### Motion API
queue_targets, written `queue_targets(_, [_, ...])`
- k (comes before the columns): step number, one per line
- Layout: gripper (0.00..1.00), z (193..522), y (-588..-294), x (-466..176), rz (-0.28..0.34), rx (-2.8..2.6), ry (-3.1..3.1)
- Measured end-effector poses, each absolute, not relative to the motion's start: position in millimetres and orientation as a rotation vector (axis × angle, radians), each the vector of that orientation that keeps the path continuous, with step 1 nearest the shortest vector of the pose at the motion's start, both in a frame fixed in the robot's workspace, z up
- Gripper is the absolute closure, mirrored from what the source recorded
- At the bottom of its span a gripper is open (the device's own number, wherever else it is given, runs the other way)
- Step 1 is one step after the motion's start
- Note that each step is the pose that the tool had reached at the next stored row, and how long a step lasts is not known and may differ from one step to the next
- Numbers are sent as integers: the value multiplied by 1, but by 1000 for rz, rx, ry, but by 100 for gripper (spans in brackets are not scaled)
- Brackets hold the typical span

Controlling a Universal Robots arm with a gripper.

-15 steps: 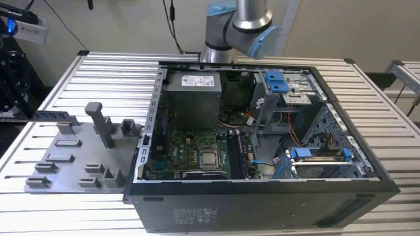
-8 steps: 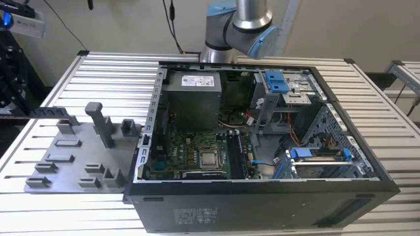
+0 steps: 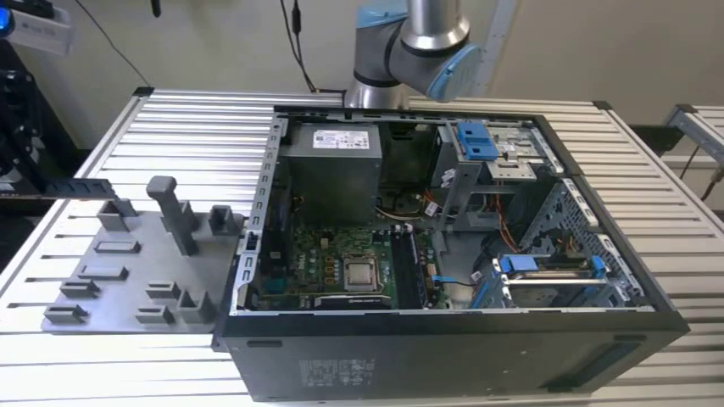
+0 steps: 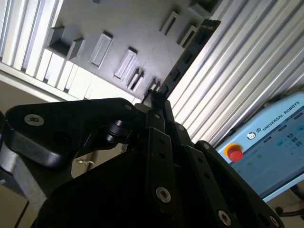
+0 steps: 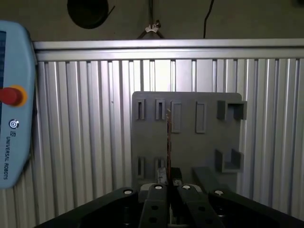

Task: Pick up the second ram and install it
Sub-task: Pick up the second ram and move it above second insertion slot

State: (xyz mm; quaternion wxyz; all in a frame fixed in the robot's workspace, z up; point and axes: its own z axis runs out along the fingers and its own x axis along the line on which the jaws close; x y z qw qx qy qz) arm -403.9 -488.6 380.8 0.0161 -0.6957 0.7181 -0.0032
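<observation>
The second ram [image 4: 187, 57] is a thin dark stick with black chips, and my gripper [image 4: 156, 98] is shut on one end of it. In the first wrist view the ram [image 5: 168, 142] shows edge-on, rising from between the fingertips of the gripper [image 5: 168, 184]. In the exterior view the ram [image 3: 77, 187] hangs level in the air at the far left, above the back corner of the grey holder tray [image 3: 114, 275]. The open computer case [image 3: 453, 254] with its green motherboard [image 3: 334, 263] lies to the exterior view's right of the tray.
The holder tray [image 5: 190, 137] has several upright posts and slots. A power supply [image 3: 331, 170] and blue-tabbed drive cages [image 3: 481, 144] stand inside the case. A teach pendant [image 4: 270, 142] with a red button lies on the edge of the ribbed metal table [image 3: 192, 127].
</observation>
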Motion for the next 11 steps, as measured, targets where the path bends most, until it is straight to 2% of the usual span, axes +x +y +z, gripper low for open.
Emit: queue_targets(11, [86,395,-489,-404,-10,-2163,2233])
